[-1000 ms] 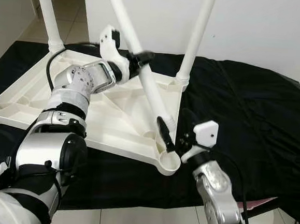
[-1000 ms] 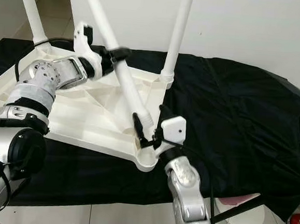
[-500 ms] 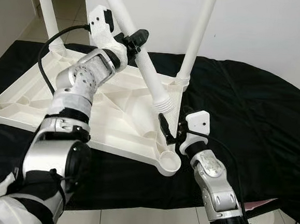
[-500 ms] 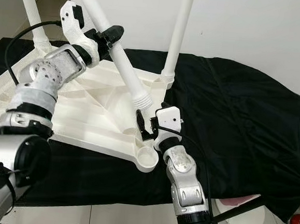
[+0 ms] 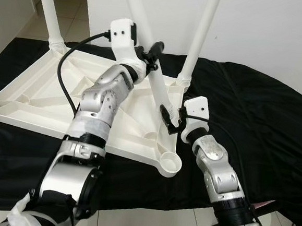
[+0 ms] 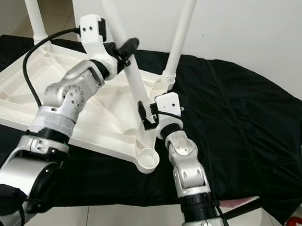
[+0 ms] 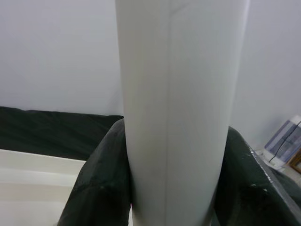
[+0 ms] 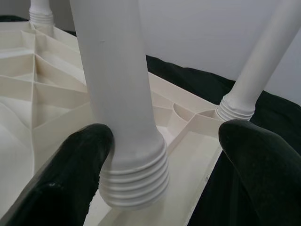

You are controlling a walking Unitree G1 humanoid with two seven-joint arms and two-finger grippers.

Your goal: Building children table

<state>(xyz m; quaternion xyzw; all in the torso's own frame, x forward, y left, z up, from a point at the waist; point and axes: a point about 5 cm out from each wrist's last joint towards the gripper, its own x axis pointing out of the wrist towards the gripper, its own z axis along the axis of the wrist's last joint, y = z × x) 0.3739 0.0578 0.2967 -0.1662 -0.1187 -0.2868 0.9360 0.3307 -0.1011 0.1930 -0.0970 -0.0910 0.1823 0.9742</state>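
Left wrist view — table leg (image 7: 181, 113) between left hand (image 7: 174, 188) fingers

The upturned table top (image 5: 31, 101) and its legs look like smooth white plastic with a soft satin sheen, and the loose leg (image 8: 120, 89) ends in moulded screw ridges. Under them lies a black cloth (image 5: 255, 121), thin and faintly shiny, creased into folds towards three o'clock. The arms are brushed silver metal with glossy white plastic camera housings, while the left gripper (image 5: 151, 53) and right gripper (image 5: 167, 120) have matt black rubbery-looking fingers (image 8: 70, 174).
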